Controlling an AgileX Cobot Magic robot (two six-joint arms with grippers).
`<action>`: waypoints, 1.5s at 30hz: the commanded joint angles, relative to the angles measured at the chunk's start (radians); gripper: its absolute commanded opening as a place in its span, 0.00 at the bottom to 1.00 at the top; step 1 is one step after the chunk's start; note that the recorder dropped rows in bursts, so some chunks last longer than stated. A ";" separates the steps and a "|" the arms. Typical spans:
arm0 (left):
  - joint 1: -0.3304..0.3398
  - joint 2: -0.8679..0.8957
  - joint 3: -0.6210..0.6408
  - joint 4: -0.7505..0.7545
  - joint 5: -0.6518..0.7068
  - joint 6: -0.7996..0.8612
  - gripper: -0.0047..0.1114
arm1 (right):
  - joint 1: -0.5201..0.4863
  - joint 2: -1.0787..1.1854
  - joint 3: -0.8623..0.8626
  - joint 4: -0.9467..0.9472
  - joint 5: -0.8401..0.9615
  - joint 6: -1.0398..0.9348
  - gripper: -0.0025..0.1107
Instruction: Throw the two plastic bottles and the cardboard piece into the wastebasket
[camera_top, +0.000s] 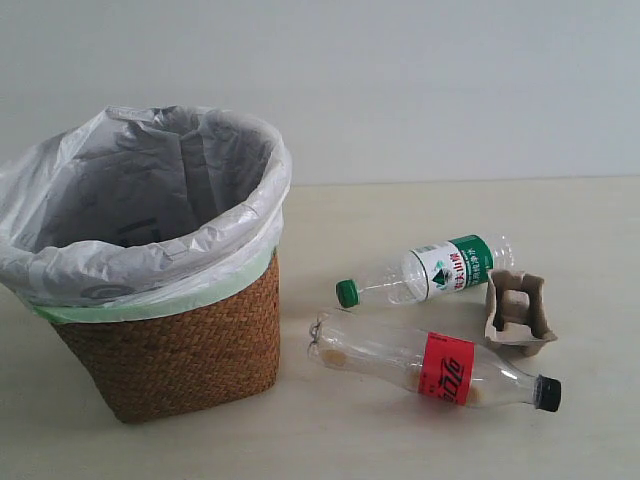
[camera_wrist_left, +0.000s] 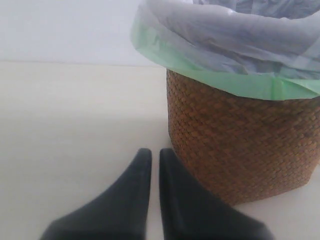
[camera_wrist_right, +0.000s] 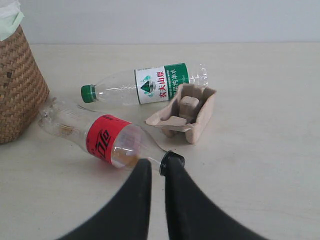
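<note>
Wastebasket (camera_top: 170, 350) standing upright; red-label bottle (camera_top: 430, 368) lying just beside it; green-label bottle (camera_top: 430, 270) lying near; cardboard piece (camera_top: 518, 310) sitting farthest from it; left gripper (camera_wrist_left: 154, 155) hovering beside wastebasket, fingers closed, empty; right gripper (camera_wrist_right: 157, 172) hovering farther off, fingers closed, empty.

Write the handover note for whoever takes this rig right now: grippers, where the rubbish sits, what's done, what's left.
Left gripper: jaws shut, empty, hovering beside the wastebasket.
Right gripper: jaws shut, empty, hovering well short of the red-label bottle.
Items: both bottles lie on the table to the right of the wastebasket in the exterior view, with the green-label bottle farther back and the cardboard tray by their right ends.
Done: nothing binned yet.
Left: all three pieces.
</note>
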 joint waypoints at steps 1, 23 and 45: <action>0.003 -0.002 0.003 0.002 -0.003 -0.009 0.09 | -0.002 -0.004 0.004 0.098 -0.013 0.080 0.08; 0.003 -0.002 0.003 0.002 -0.003 -0.009 0.09 | -0.002 -0.004 0.004 0.379 -0.099 0.365 0.08; 0.003 -0.002 0.003 0.002 -0.003 -0.009 0.09 | 0.112 0.272 -0.274 0.451 -0.254 -0.051 0.08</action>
